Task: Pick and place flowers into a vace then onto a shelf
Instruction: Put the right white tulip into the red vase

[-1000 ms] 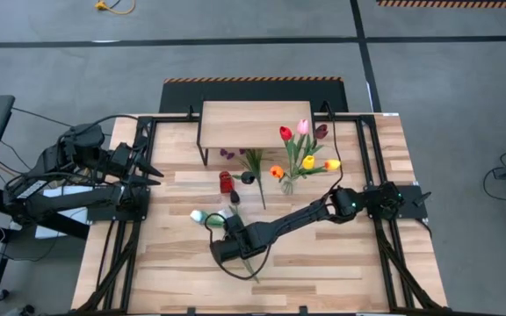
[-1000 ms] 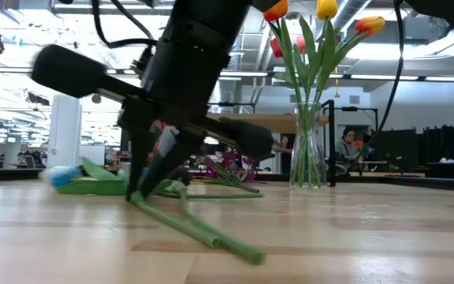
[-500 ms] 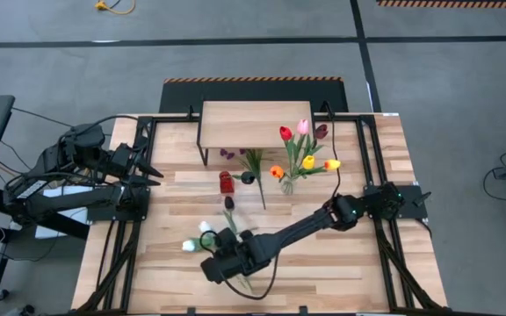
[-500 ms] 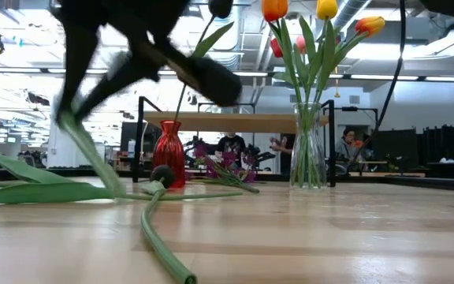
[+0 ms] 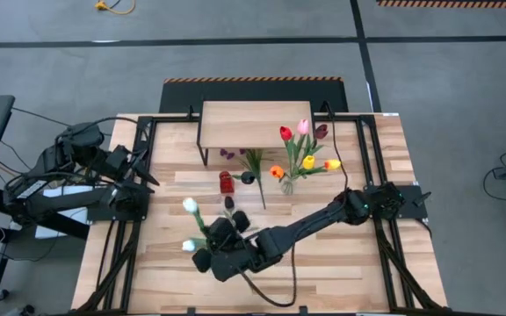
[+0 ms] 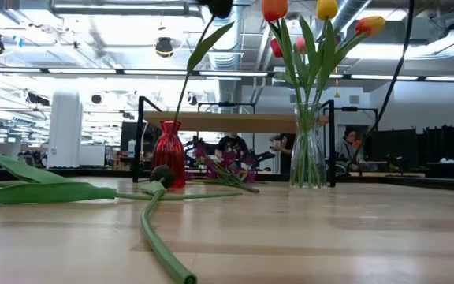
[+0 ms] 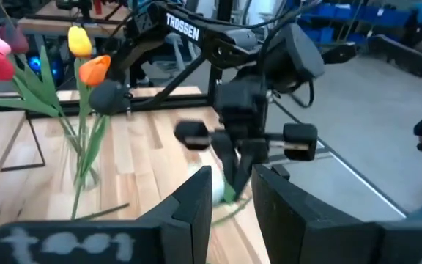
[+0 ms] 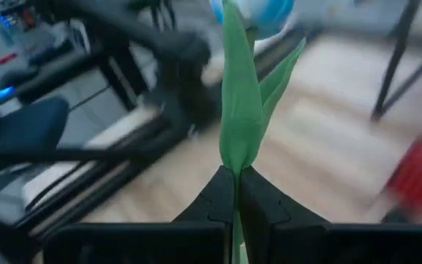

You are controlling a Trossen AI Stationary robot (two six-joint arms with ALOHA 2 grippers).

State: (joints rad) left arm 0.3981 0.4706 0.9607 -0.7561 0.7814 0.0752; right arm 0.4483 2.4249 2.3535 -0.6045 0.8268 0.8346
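My right gripper (image 5: pixel 207 235) is over the table's near left part, shut on a white tulip whose head (image 5: pixel 189 205) points toward the left arm. A second pale tulip (image 5: pixel 187 246) lies flat on the planks, its leaves (image 6: pixel 38 191) on the wood. A black tulip (image 6: pixel 158 229) also lies on the table. The small red vase (image 5: pixel 226 182) holds another black tulip. A glass vase (image 5: pixel 286 182) holds several coloured tulips. The purple sprig (image 5: pixel 227 154) lies in front of the shelf (image 5: pixel 255 123). My left gripper (image 7: pixel 229 209) waits open at the left edge. My right gripper pinches the white tulip's green stem (image 8: pixel 234 170) between its two fingers, where a leaf wraps it. The leaf and the pale head (image 8: pixel 252 10) stand out beyond the fingertips. The left wrist view shows the fingers (image 7: pixel 234 163) pointing nearly level across the table. The tulip is lifted clear of the table.
The shelf stands at the far middle on thin black legs (image 6: pixel 141 138). The red vase and glass vase (image 6: pixel 310 150) stand in front of it. Black frame rails (image 5: pixel 367 158) run along both table sides. Bare planks lie at the near right (image 5: pixel 341 263). People show in the room behind.
My right gripper moved left and slightly toward the far side, then rose out of the low view, carrying the white tulip clear of the table; the head now points toward the left arm. The pale tulip on the table slid leftward in the low view. The black tulip stayed down.
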